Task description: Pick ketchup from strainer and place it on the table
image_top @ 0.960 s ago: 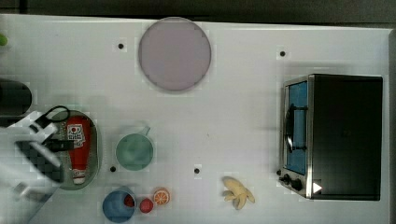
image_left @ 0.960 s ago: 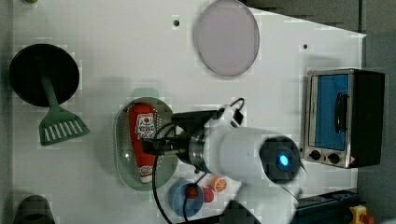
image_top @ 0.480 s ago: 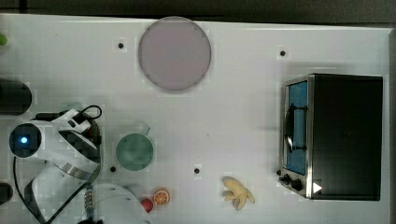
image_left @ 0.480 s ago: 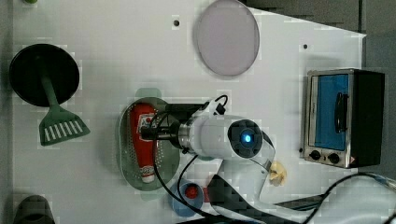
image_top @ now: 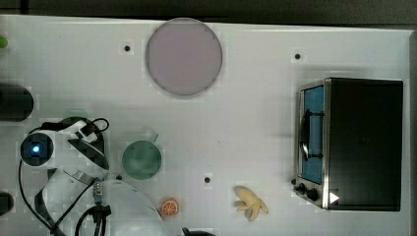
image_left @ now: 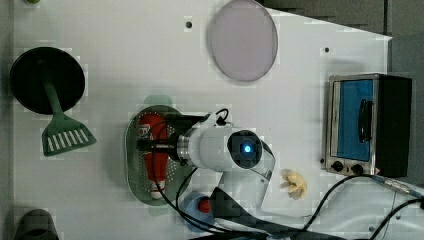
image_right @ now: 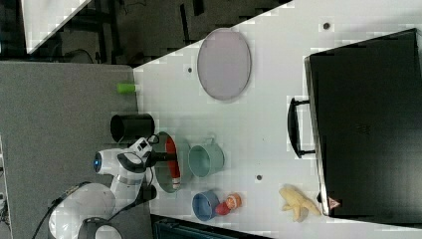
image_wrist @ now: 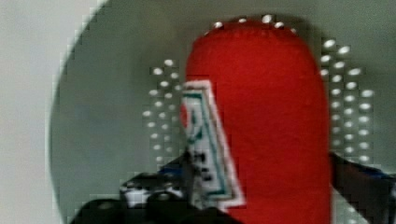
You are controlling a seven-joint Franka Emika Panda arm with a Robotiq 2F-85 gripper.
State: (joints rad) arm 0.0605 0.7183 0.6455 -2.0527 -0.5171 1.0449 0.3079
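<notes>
Where pincer [image_left: 150,146] straddles: ketchup [image_left: 156,159].

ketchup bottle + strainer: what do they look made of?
Ketchup: looks like fuzzy red felt or fabric with softly rounded edges; the white label looks stuck on. It could be a toy. Strainer: probably moulded plastic, matte pale green, with a uniform colour and neat rows of small holes in its base.

Bare table [image_left: 150,60] lies open between the strainer [image_left: 134,165] and the lilac plate [image_left: 243,40]. Close beside the strainer, the green cup [image_right: 206,160], blue bowl [image_right: 204,205] and spatula [image_left: 62,135] crowd its sides.
</notes>
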